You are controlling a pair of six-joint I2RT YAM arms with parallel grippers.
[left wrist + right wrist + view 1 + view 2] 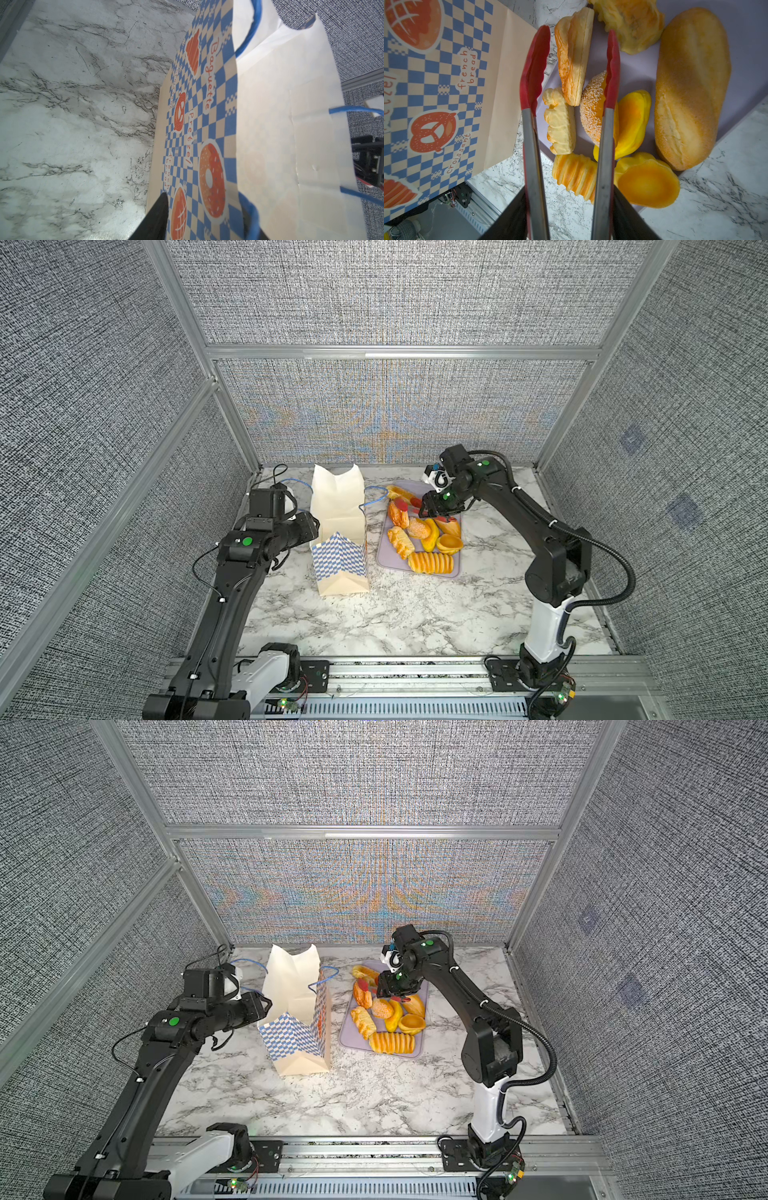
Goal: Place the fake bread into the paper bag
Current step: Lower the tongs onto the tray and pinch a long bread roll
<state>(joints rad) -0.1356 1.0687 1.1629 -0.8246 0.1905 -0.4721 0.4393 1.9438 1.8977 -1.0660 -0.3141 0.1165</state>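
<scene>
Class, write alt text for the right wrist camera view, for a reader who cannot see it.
The right gripper holds red-tipped tongs, open, over a lavender tray of fake bread, a flaky pastry showing between their tips. The checkered paper bag stands beside the tray on the marble table.

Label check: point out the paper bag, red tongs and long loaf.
paper bag (338,558): in a top view, checkered band.
red tongs (534,68): right wrist view, red tip.
long loaf (691,87): right wrist view, crust.

Black jointed arms (232,585), white base links (548,626), green dots (247,541), corrugated cables (632,578).
</scene>
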